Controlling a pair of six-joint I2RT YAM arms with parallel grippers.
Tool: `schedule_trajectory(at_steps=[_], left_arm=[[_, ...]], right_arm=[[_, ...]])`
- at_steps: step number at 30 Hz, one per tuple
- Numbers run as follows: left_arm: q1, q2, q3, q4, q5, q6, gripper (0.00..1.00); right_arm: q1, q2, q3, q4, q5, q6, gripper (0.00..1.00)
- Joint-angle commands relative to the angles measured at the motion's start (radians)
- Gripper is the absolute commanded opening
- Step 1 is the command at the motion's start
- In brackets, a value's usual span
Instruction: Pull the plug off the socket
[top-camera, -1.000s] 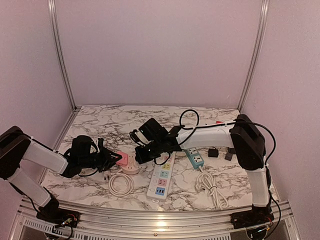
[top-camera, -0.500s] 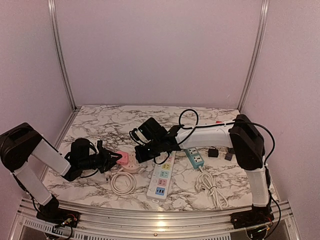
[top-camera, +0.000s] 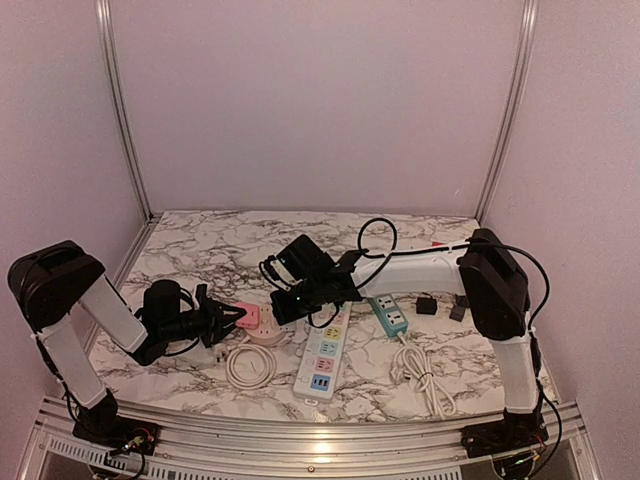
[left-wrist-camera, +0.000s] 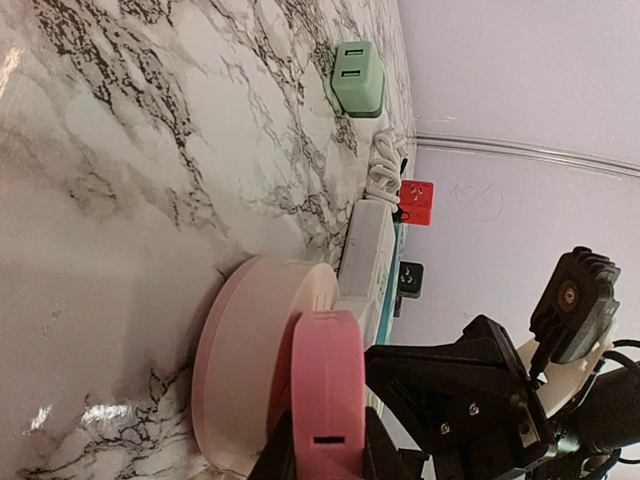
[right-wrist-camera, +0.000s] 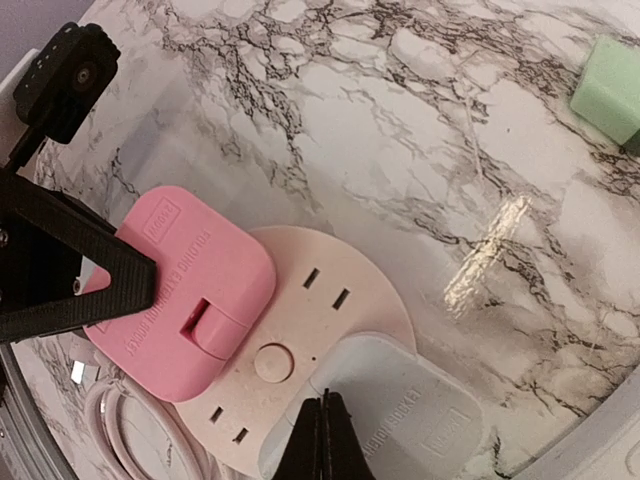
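- Right wrist view: pink plug (right-wrist-camera: 180, 285) sits on the round socket (right-wrist-camera: 335, 290), toward the desk's (top-camera: 190, 245) near-left corner; prongs are hidden.
- Left jaws are clamped on the plug's sides. Right jaws are closed tight and empty, tips down at the socket's white block (right-wrist-camera: 385, 400).
- Risk: the narrow tip contact slips, so the socket lifts with the plug.
- Risk: an off-axis pull tilts the plug, binding the prongs or sliding it out of the grip.

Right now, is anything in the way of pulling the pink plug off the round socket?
Nothing visible. The left gripper clamps the pink plug; the shut right gripper sits down at the round socket beside the plug, not over it.
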Motion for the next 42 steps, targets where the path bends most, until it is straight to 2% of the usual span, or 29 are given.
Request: schedule_trajectory(at_steps=[1,14,24,31,38,42], left_arm=[[-0.030,0.009,0.025,0.461,0.150,-0.052,0.00],[-0.031,-0.064,0.024,0.399,0.155,0.014,0.00],[-0.030,-0.193,0.050,0.102,0.153,0.189,0.00],[-0.018,-0.294,0.046,-0.191,0.037,0.306,0.00],[0.012,-0.401,0.134,-0.680,-0.126,0.484,0.00],[0.022,-0.443,0.232,-0.962,-0.282,0.585,0.00]], right_arm=[[0.034,0.112,-0.020,-0.075,-0.084,-0.007,0.00],[0.033,0.120,-0.022,-0.069,-0.090,-0.008,0.00],[0.034,0.122,-0.021,-0.070,-0.092,-0.004,0.00],[0.034,0.104,-0.020,-0.069,-0.084,0.000,0.00],[0.034,0.054,0.005,-0.067,-0.070,0.003,0.00],[0.034,0.009,0.030,-0.067,-0.057,-0.001,0.00]])
